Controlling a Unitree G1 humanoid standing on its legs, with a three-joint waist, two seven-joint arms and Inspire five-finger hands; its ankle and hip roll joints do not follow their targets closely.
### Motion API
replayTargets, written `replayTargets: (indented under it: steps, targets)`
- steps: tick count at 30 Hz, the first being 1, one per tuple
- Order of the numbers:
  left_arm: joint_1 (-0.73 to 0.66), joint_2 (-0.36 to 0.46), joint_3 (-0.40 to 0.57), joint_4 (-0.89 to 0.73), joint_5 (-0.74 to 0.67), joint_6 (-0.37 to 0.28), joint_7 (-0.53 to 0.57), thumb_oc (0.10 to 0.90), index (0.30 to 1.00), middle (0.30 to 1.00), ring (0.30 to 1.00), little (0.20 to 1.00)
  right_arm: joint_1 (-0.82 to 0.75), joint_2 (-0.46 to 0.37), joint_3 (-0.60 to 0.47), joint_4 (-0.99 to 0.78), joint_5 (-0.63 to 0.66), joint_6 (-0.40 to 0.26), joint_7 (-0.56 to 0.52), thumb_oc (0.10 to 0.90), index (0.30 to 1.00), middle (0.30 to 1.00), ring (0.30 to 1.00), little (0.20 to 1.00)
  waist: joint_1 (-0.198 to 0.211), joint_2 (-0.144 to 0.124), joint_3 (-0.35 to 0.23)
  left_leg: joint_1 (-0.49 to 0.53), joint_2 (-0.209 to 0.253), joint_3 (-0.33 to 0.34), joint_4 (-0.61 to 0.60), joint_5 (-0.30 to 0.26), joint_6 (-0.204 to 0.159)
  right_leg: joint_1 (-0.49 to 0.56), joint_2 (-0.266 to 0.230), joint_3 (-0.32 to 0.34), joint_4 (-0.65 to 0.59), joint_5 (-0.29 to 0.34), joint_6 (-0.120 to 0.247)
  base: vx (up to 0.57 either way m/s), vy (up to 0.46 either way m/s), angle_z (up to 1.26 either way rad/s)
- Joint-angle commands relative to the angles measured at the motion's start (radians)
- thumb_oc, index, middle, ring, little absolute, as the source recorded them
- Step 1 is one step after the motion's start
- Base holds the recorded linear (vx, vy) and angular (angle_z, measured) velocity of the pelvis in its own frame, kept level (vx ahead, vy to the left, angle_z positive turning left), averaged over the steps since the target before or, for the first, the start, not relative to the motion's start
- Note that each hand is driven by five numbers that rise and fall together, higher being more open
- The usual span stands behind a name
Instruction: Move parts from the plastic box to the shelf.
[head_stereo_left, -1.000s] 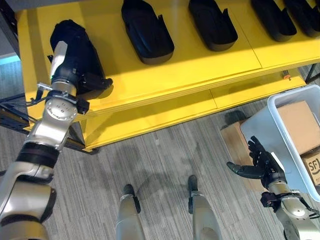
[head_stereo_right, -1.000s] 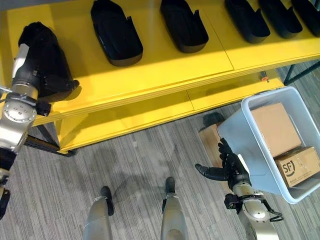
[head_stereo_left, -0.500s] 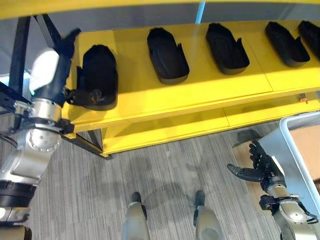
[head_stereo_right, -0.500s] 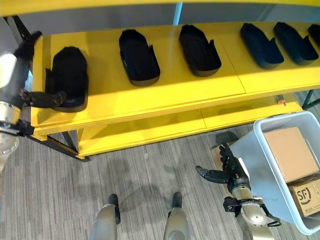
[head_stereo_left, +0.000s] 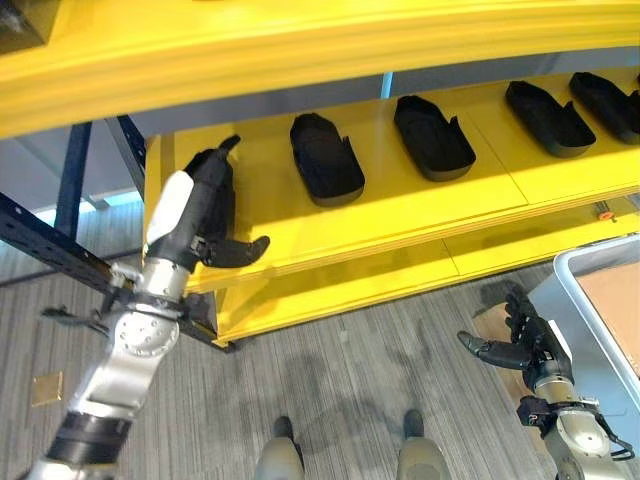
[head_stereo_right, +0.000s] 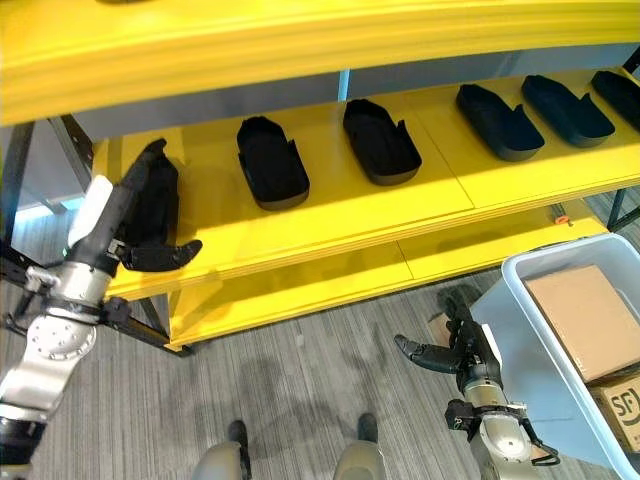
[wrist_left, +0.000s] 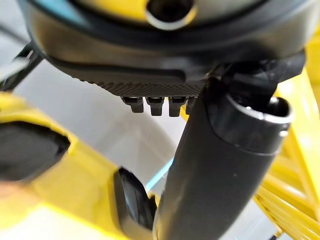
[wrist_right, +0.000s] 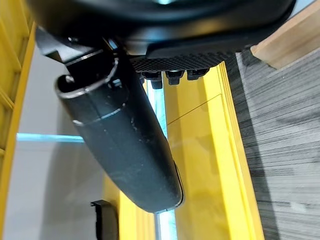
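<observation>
Right robot hand (head_stereo_right: 462, 352) low over the floor, fingers straight and spread, holding nothing, just beside the plastic box (head_stereo_right: 535, 345). Box holds cardboard cartons (head_stereo_right: 578, 320). Left robot hand (head_stereo_left: 205, 215) up at the yellow shelf (head_stereo_left: 400, 215), fingers extended over the leftmost black part (head_stereo_right: 160, 205), thumb sticking out, not clamped. Further along the shelf, more black parts (head_stereo_left: 325, 160) sit in a row, well apart.

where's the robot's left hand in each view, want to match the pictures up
Left eye view: left hand at the yellow shelf's left end.
Right eye view: same spot.
Left wrist view: dark bulk along the top.
Right wrist view: cannot place it.
Shared landmark: the yellow shelf.
</observation>
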Motion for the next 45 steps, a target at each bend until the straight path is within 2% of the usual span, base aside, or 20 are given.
replayTargets:
  steps: [1,6,14,20,32,45]
  targets:
    - [0.043,0.003,0.036,-0.055,0.043,-0.086,0.02,0.9,1.0,1.0,1.0,1.0,0.02,-0.051,-0.087,-0.113,-0.012,-0.096,-0.028,0.9,1.0,1.0,1.0,1.0,0.001,-0.004,-0.159,0.07,0.071,0.02,-0.096,0.046,0.023,-0.003,-0.015,-0.027,0.029,-0.024,-0.008,0.04,-0.01,-0.12]
    - [0.201,0.023,0.082,-0.093,0.203,-0.087,0.015,0.9,1.0,1.0,1.0,1.0,0.054,-0.052,-0.099,-0.123,-0.015,-0.1,-0.028,0.9,1.0,1.0,1.0,1.0,0.008,-0.003,-0.172,0.106,0.073,0.025,-0.12,0.048,0.023,0.028,-0.011,-0.034,0.016,-0.033,-0.008,0.03,-0.008,0.0]
    - [0.46,0.043,0.217,-0.161,0.283,-0.124,0.002,0.9,1.0,1.0,1.0,1.0,0.09,-0.052,-0.129,-0.124,-0.011,-0.111,-0.024,0.9,1.0,1.0,1.0,1.0,0.026,-0.002,-0.173,0.127,0.071,0.024,-0.125,0.044,0.024,0.05,-0.009,-0.043,0.015,-0.042,-0.008,0.01,-0.002,0.02]
    - [0.585,0.057,0.252,-0.158,0.325,-0.142,-0.006,0.9,1.0,1.0,1.0,1.0,0.107,-0.054,-0.131,-0.128,-0.001,-0.116,-0.016,0.9,1.0,1.0,1.0,1.0,0.037,-0.004,-0.171,0.139,0.068,0.017,-0.129,0.044,0.023,0.071,-0.01,-0.053,0.016,-0.05,-0.006,0.0,0.003,0.04]
    - [0.467,0.092,0.147,0.016,0.49,-0.133,0.052,0.9,1.0,1.0,1.0,1.0,0.093,-0.067,-0.105,-0.115,0.004,-0.122,-0.021,0.9,1.0,1.0,1.0,1.0,0.03,-0.01,-0.181,0.163,0.068,0.018,-0.149,0.05,0.018,0.085,-0.009,-0.056,0.017,-0.057,-0.005,0.0,0.003,0.02]
    - [0.255,0.119,0.0,0.212,0.644,-0.095,0.116,0.9,1.0,1.0,1.0,1.0,0.061,-0.074,-0.089,-0.122,0.018,-0.128,-0.027,0.9,1.0,1.0,1.0,1.0,0.011,-0.016,-0.148,0.149,0.073,0.023,-0.121,0.045,0.013,0.061,-0.005,-0.033,0.039,-0.06,-0.007,0.0,0.003,-0.02]
